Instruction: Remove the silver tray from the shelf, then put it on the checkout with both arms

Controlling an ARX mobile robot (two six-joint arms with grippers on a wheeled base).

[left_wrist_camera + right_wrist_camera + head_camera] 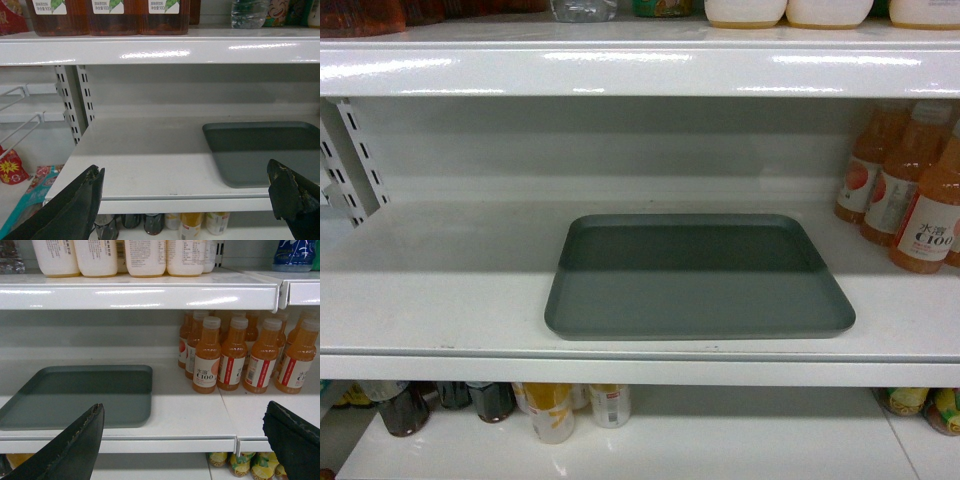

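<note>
So nothing's done yet, as far as I can judge: tray (698, 278) lies flat on the shelf (440, 290), middle level, front edge near the shelf lip, untouched. Its back half sits in shadow from the board above. Orange juice bottles (910, 195) stand to its right, apart from it; slotted upright (355, 160) off to the left, well apart. My arms don't show in the head view at all. Left wrist view: my left gripper (192, 200) is spread wide, one finger tip low left, the other low right, both in front of the shelf edge, holding nothing; tray's left end lies beyond the right finger. Right wrist view: right gripper (190, 440) likewise wide open and empty, left finger (75, 445) in front of the middle of the tray's near edge, the other below the bottles. Neither touches the tray, both hang short of the shelf lip. Checkout not in any view. Left to do, my guess: bring both grippers in to the tray's short ends, close on the rim, lift and draw it out level, then carry it to the checkout and set it down. Basically the whole task remains.
</note>
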